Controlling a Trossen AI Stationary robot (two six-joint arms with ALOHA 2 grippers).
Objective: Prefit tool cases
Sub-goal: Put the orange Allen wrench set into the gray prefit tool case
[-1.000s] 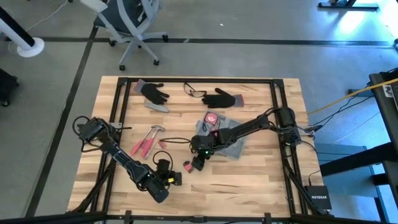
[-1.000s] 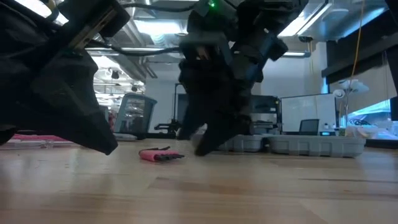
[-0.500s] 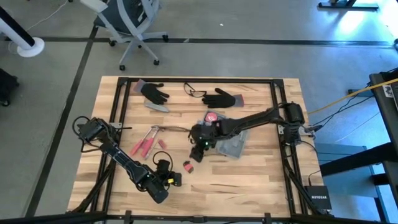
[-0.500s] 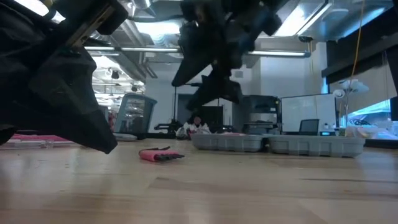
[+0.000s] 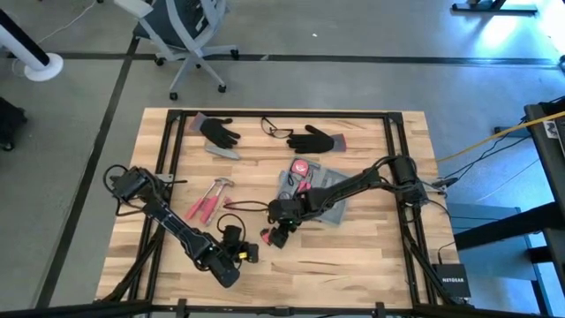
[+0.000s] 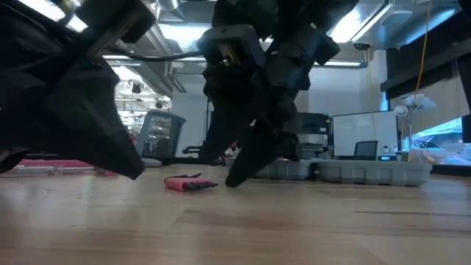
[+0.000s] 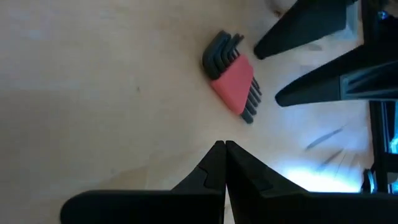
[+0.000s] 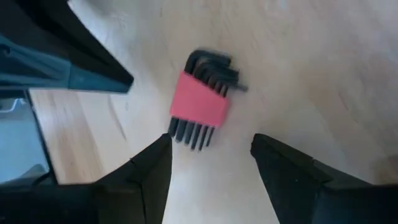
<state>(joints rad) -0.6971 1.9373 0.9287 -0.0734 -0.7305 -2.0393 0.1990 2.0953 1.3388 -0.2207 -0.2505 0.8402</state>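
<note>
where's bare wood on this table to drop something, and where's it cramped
Bare patches: the near right corner of the table, right of the hex key set; the far middle between the gloves and the hammer. Cramped: mid-table, where the open right pincer hovers over the keys beside the tool case, with the shut left pincer close by.

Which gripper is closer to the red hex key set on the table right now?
Right. The right gripper hovers open directly over the hex key set; the left gripper sits shut beside it.
</note>
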